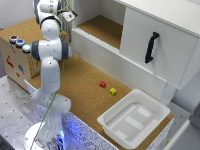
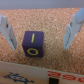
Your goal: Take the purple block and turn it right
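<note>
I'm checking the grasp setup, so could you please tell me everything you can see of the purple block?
The purple block shows only in the wrist view: a small dark purple cube with yellow markings, a short bar on one face and a ring on the adjoining face. It looks solid and matte, sits flat on the cork surface, and lies between the open hand's fingers, nearer one finger, touching neither as far as I can tell.

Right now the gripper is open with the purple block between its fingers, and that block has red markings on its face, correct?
Not quite: the purple block has yellow markings, not red, as the wrist view shows. The gripper is indeed open, its fingers either side of the block.
</note>
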### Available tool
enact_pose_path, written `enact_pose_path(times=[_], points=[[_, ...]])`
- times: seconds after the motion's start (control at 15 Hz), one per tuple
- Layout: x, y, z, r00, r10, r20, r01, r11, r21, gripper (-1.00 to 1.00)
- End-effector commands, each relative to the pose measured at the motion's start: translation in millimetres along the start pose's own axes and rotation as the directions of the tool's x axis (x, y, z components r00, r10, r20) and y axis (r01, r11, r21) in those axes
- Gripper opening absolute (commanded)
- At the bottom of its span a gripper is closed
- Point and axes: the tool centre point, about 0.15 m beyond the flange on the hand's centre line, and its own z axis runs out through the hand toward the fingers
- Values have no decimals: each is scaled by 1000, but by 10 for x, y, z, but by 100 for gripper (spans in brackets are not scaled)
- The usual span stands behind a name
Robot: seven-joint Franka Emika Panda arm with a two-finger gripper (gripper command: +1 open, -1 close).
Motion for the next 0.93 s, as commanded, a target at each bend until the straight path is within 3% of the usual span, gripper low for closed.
enact_pose_path(times=[0.0,0.87], points=[[281,37,38,989,40,144,-43,999,24,-100],[34,-38,179,990,85,114,-88,996,28,-100]])
